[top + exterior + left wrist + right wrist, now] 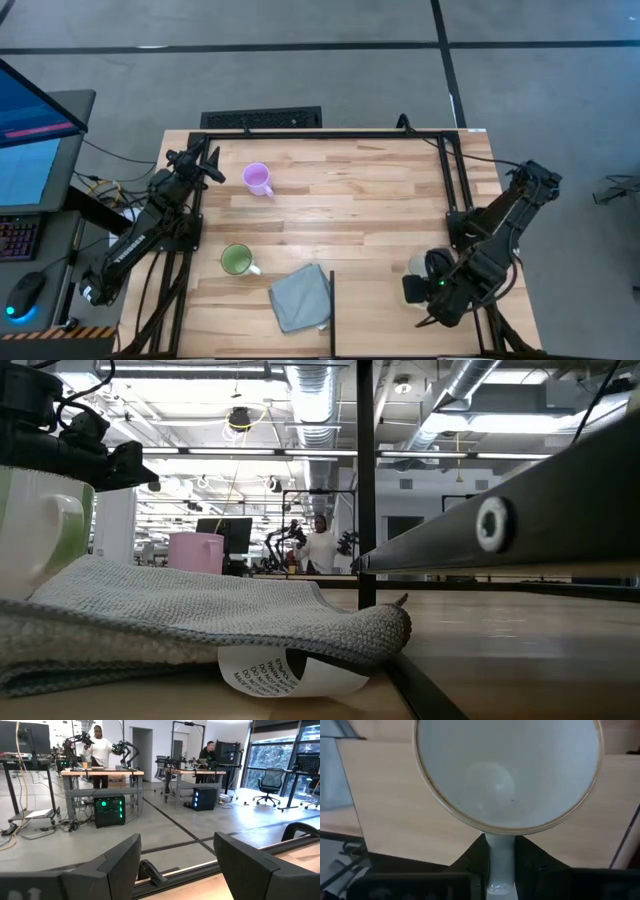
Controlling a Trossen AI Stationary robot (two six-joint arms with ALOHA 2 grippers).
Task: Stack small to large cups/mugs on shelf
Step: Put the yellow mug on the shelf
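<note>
Three mugs: purple mug (258, 179), green mug (237, 260), cream mug (507, 772) handle clamped in right tool (500, 865), left tool (175, 865) released.

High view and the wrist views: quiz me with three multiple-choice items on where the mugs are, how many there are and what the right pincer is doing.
1. Where is the purple mug?
A. on the grey cloth
B. on the table's far left part, near the left pincer
C. inside the green mug

2. How many mugs are in view?
A. one
B. two
C. three

3. What state is the right pincer in?
A. shut on the cream mug's handle
B. open above the cloth
C. shut on the purple mug

Answers:
1 B: the high view shows it standing alone on bare wood by the left pincer, which is open.
2 C: purple, green mug and cream mug.
3 A: the right wrist view shows the fingers clamping the handle under the rim.
</note>
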